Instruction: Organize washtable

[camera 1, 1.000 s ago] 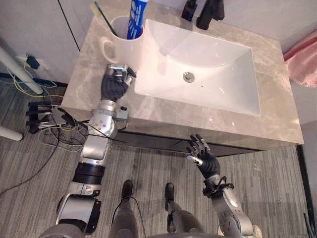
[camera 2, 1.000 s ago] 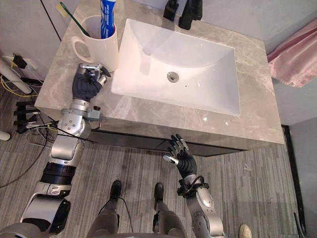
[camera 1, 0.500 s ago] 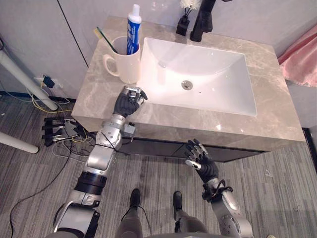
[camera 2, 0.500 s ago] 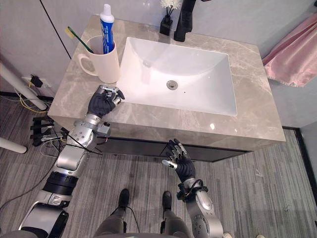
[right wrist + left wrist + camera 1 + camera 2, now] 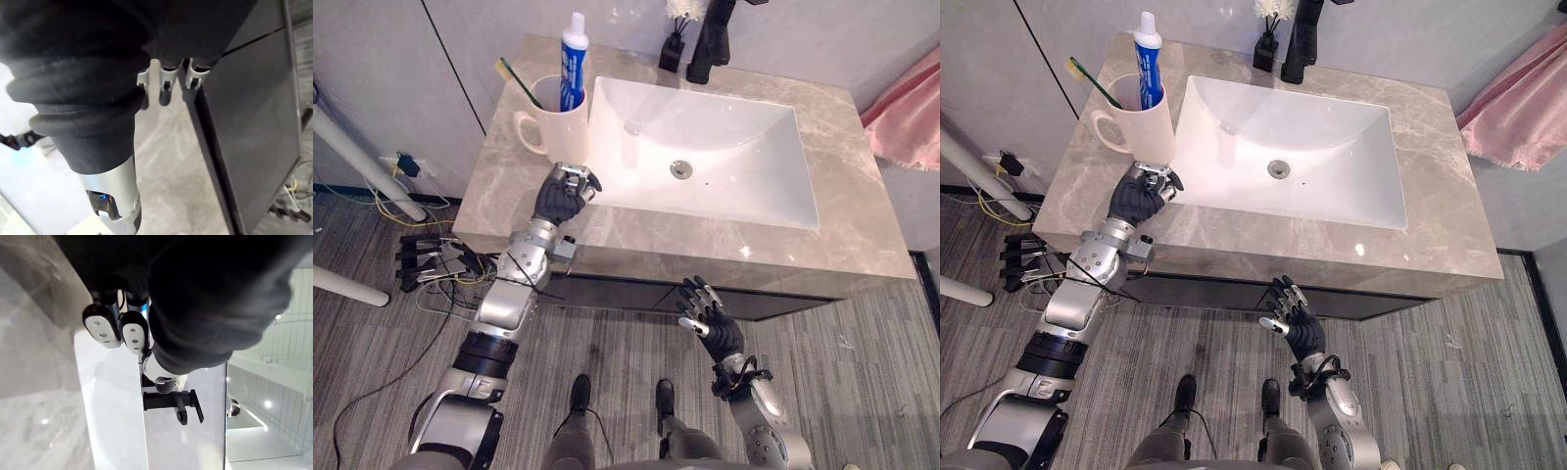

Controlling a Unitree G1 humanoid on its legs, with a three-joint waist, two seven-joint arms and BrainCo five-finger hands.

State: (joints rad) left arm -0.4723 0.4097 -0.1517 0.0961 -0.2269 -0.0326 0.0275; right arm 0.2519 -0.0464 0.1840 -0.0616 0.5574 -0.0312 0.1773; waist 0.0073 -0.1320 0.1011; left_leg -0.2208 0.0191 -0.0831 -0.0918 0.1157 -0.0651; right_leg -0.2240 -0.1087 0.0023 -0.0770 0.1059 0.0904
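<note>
A white mug [image 5: 554,122] stands on the grey marble washtable [image 5: 509,186], left of the white sink [image 5: 724,157]. In the mug stand a blue and white toothpaste tube [image 5: 573,54] and a green toothbrush [image 5: 513,78]. My left hand [image 5: 562,194] rests on the counter just in front of the mug, beside the sink's rim, with its fingers [image 5: 102,328] curled and nothing in them. My right hand [image 5: 709,321] hangs below the counter's front edge, in front of the dark cabinet [image 5: 244,122], fingers [image 5: 166,83] spread and open.
A black faucet [image 5: 711,39] and a small black vase with white flowers [image 5: 674,44] stand behind the sink. A pink cloth [image 5: 906,98] hangs at the far right. Cables and a power strip [image 5: 426,259] lie on the floor to the left.
The camera has pulled back, so more of the washtable shows. My left hand stays curled in front of the mug. The right hand has hardly moved.
</note>
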